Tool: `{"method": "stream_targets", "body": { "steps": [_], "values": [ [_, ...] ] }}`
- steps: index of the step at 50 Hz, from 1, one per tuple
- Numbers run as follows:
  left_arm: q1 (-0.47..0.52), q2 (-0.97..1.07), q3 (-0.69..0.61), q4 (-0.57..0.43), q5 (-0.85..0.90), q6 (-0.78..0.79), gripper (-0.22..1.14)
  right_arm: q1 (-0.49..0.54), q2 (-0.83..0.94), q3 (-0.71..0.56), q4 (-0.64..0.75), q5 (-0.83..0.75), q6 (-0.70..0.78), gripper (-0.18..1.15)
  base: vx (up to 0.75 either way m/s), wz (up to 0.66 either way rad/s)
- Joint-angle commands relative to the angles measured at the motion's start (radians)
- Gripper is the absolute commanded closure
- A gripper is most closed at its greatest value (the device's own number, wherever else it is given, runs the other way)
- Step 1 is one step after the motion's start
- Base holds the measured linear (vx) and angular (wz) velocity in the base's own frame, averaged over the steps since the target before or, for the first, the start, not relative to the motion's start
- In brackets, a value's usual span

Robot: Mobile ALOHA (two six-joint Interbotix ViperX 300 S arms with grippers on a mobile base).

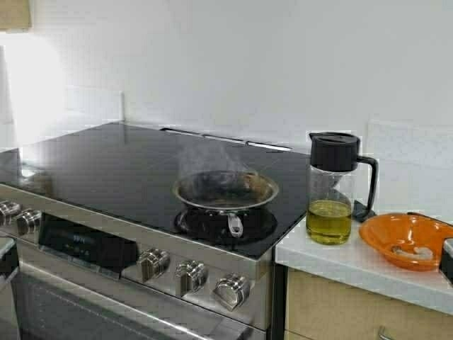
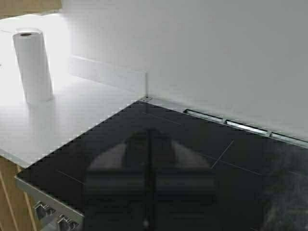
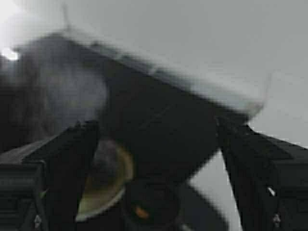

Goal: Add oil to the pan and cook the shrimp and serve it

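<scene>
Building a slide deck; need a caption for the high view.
Steaming pan on black cooktop; oil jug and orange bowl wait on the counter.

pan: small steel one, dark inside, smoking on the front burner, handle toward the knobs | oil: yellow-green, fills the jug's bottom third, upright on the counter right of the stove | shrimp: pale bit in the orange bowl

The pan sits on the black stove top, steaming. On the white table beside it stand the oil jug and an orange bowl.
</scene>
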Motion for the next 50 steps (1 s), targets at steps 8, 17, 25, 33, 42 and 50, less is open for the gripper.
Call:
{"method": "stream_targets", "body": {
  "steps": [8, 17, 25, 33, 42, 50],
  "values": [
    [0.000, 0.005, -0.009, 0.000, -0.003, -0.002, 0.89, 0.094, 0.207, 0.038, 0.229, -0.170, -0.003, -0.05, 0.00, 0.00],
    [0.000, 0.006, -0.006, 0.000, -0.003, -0.003, 0.89, 0.169, 0.360, 0.092, 0.364, -0.319, -0.005, -0.05, 0.00, 0.00],
    [0.000, 0.005, -0.006, 0.000, -0.003, -0.003, 0.89, 0.284, 0.486, 0.144, 0.555, -0.518, -0.009, -0.05, 0.00, 0.00],
    [0.000, 0.008, -0.005, 0.000, -0.003, -0.003, 0.89, 0.449, 0.657, 0.130, 0.759, -0.678, -0.041, -0.04, 0.00, 0.00],
    [0.000, 0.006, -0.005, 0.000, -0.003, -0.002, 0.89, 0.612, 0.887, 0.069, 1.029, -0.831, -0.034, -0.04, 0.00, 0.00],
    [0.000, 0.006, -0.005, 0.000, -0.003, -0.002, 0.89, 0.655, 1.054, 0.021, 1.143, -0.893, 0.003, -0.04, 0.00, 0.00]
  ]
}}
